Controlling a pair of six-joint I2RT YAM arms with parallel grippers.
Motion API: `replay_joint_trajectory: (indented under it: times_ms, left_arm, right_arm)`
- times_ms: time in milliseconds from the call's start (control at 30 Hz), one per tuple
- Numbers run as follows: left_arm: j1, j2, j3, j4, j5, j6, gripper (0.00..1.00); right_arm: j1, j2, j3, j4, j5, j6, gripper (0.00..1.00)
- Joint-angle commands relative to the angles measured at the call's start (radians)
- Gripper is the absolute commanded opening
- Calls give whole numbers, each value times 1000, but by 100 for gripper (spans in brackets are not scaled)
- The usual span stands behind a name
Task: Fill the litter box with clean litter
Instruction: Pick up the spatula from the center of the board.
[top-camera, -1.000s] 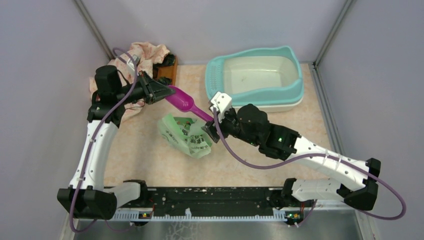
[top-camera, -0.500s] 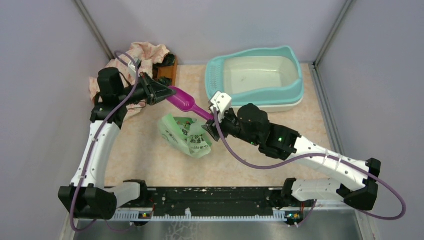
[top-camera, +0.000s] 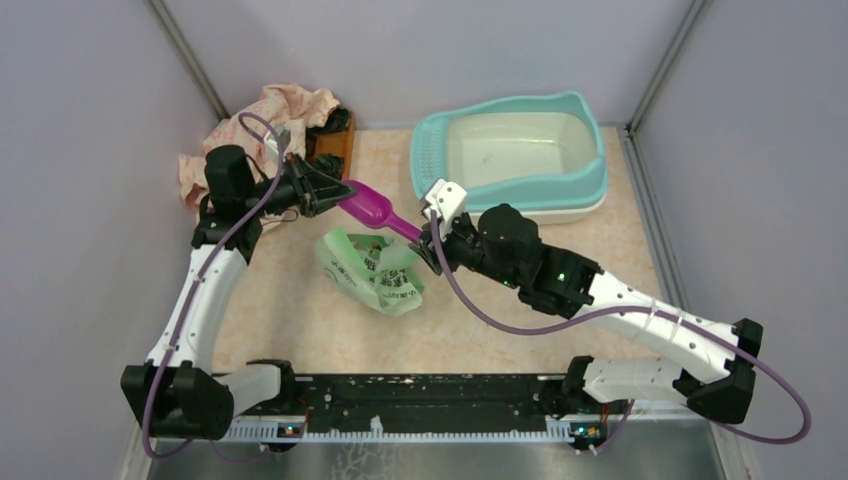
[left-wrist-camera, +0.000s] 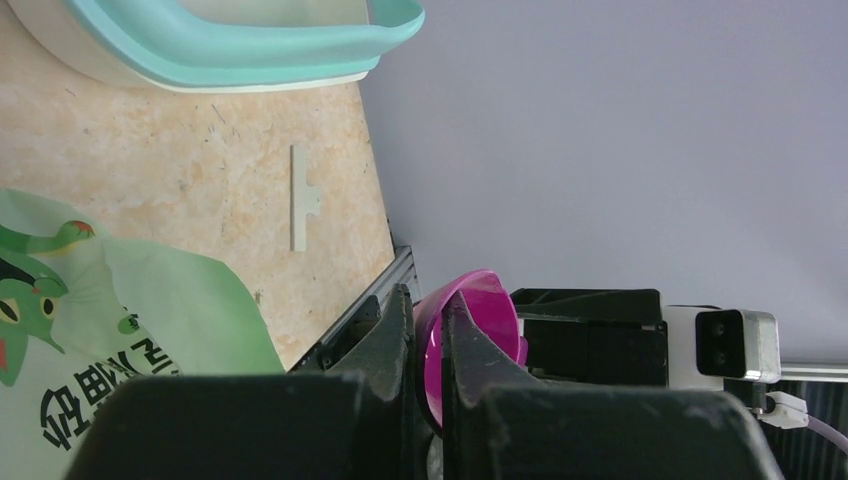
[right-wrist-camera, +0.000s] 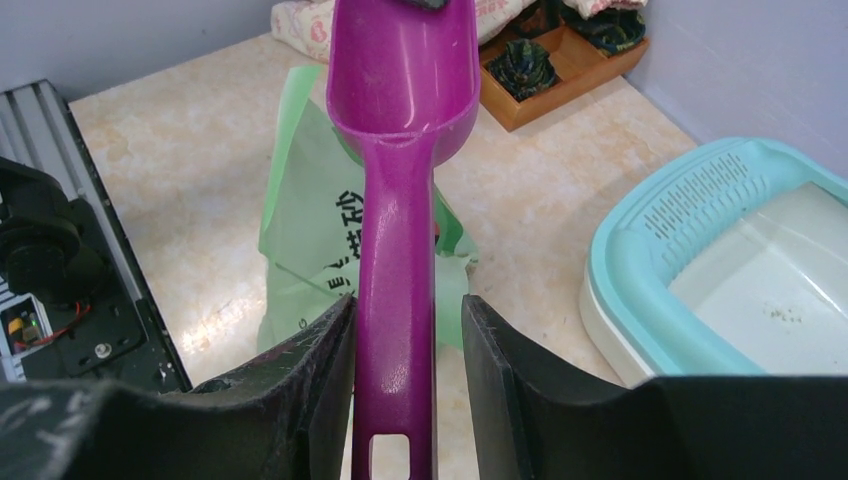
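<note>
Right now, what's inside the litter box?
The litter box shows a bare cream floor with only a few small specks on it. The inner face of its near wall is hidden behind the teal rim.

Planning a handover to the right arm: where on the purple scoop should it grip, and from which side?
The straight handle of the scoop, from its tail end, jaws either side. The left gripper pinches the bowl rim, leaving the narrow handle free; the right gripper straddles it.
</note>
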Motion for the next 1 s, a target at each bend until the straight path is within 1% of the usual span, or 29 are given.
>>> replay_joint_trajectory:
  times_ms: [0, 100, 167, 233, 300, 367, 400, 433, 467, 500, 533, 567, 600, 633, 667, 700, 733, 867, 967]
  left_arm:
    - [-2, -27, -28, 106, 36, -62, 0]
    - [-2, -26, -40, 127, 37, -80, 0]
    - [-2, -26, -55, 160, 46, -106, 0]
    - [-2, -22, -55, 163, 47, -110, 0]
    - [-2, -20, -43, 155, 39, -96, 2]
    - [-2, -15, -29, 125, 27, -72, 4]
    - [-2, -13, -22, 114, 23, -61, 8]
    - [-2, -11, -15, 100, 18, -48, 16]
    - [-2, -8, -6, 86, 13, -33, 30]
    - [-2, -5, 3, 62, 2, -13, 40]
    - [-2, -2, 16, 44, -6, 6, 45]
    - [-2, 3, 28, 26, -15, 23, 53]
    - [-2, 9, 42, 7, -23, 40, 65]
    - [-1, 17, 56, -10, -30, 57, 74]
    - [0, 26, 69, -30, -35, 75, 82]
    - [1, 34, 84, -42, -42, 87, 87]
    - [4, 43, 97, -51, -44, 95, 90]
    - [24, 66, 161, -109, -66, 149, 95]
    - [44, 70, 205, -158, -80, 193, 96]
  right_arm:
    - [-16, -22, -7, 40, -20, 4, 41]
    - [-21, -18, -10, 35, -28, 4, 35]
    - [-23, -14, -7, 30, -30, 4, 19]
    - [-26, -10, 1, 22, -30, 4, 9]
    - [-26, -11, 13, 13, -31, 4, 4]
    - [-27, -16, 23, 8, -31, 4, 3]
    - [-27, -17, 30, 1, -32, 4, 3]
    - [-27, -18, 36, -5, -33, 4, 2]
    - [-27, -18, 44, -11, -31, 4, 1]
    - [-27, -19, 50, -21, -32, 4, 0]
    - [-27, -20, 56, -28, -33, 5, 0]
    - [-26, -20, 63, -37, -32, 7, 0]
    - [-27, -20, 70, -47, -33, 9, 0]
    - [-27, -21, 79, -61, -34, 11, 0]
    - [-27, -20, 92, -75, -35, 15, 0]
    - [-27, -19, 104, -93, -32, 20, 0]
    - [-27, -17, 122, -117, -33, 25, 0]
    - [-27, -14, 213, -252, -31, 62, 0]
    - [-27, -18, 298, -415, -28, 118, 0]
